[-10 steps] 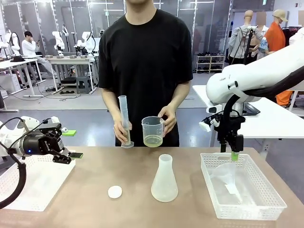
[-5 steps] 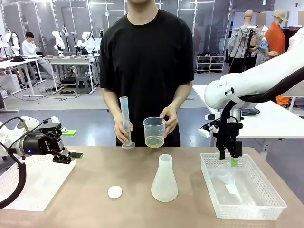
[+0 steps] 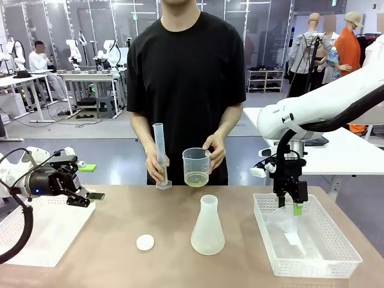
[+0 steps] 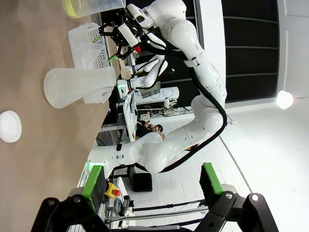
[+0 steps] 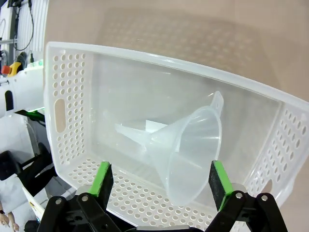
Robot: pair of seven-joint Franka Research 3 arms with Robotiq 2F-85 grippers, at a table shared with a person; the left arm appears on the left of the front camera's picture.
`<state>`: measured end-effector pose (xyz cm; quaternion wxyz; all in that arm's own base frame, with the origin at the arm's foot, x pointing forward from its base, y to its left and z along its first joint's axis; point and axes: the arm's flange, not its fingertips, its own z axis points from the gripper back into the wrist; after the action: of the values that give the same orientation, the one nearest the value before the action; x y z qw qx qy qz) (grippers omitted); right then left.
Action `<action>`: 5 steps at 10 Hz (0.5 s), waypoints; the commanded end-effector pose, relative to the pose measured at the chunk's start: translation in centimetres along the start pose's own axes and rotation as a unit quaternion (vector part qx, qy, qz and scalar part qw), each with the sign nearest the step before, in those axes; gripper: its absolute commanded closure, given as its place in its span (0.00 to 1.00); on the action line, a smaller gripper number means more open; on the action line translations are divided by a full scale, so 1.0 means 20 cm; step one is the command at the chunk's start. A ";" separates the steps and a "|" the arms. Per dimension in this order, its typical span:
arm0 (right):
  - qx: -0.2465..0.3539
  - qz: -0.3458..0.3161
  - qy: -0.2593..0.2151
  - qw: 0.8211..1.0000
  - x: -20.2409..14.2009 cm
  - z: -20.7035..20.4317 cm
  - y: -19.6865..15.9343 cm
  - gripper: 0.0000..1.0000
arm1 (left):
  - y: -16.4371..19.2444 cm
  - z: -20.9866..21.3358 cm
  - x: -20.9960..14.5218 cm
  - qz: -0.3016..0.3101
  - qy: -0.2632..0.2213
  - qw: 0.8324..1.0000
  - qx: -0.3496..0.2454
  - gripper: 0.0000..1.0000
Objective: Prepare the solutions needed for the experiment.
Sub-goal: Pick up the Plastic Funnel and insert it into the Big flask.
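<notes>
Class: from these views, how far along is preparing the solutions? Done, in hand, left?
Done: the person holds a beaker with yellow-green solution, plus a measuring cylinder. In hand: the open right claw hangs over the funnel in the basket. Left: funnel ungrasped; the flask looks empty.

Right gripper (image 5: 161, 180) hangs over a white perforated basket (image 5: 159, 62) on the brown table (image 5: 159, 24), jaws spread wide. A clear funnel (image 5: 188, 145) lies on its side in the basket, its spout toward the handle-slot wall. Its wide mouth sits between the green pads (image 5: 103, 177).
</notes>
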<state>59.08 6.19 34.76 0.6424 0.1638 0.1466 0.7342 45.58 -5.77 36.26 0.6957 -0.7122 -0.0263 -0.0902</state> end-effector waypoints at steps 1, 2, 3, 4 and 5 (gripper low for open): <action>0.019 0.015 -0.002 1.000 -0.02 0.01 -0.04 0.00 | -0.01 -0.01 0.01 -0.002 -0.004 1.000 -0.007 0.00; 0.022 0.016 -0.002 1.000 -0.02 0.01 -0.04 0.04 | -0.01 -0.01 0.01 -0.002 -0.004 1.000 -0.007 0.00; 0.022 0.008 -0.008 1.000 -0.02 0.01 -0.05 0.16 | -0.01 -0.01 0.01 -0.002 -0.004 1.000 -0.007 0.00; 0.027 0.007 -0.003 1.000 -0.02 0.00 -0.06 0.20 | -0.01 -0.01 0.01 -0.002 -0.004 1.000 -0.007 0.00; 0.027 0.006 0.003 1.000 -0.02 0.00 -0.07 0.32 | -0.01 -0.01 0.01 -0.002 -0.004 1.000 -0.007 0.00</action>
<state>59.67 5.99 33.96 0.6391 0.1786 0.1600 0.7308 45.58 -5.77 36.26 0.6957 -0.7122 -0.0263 -0.0902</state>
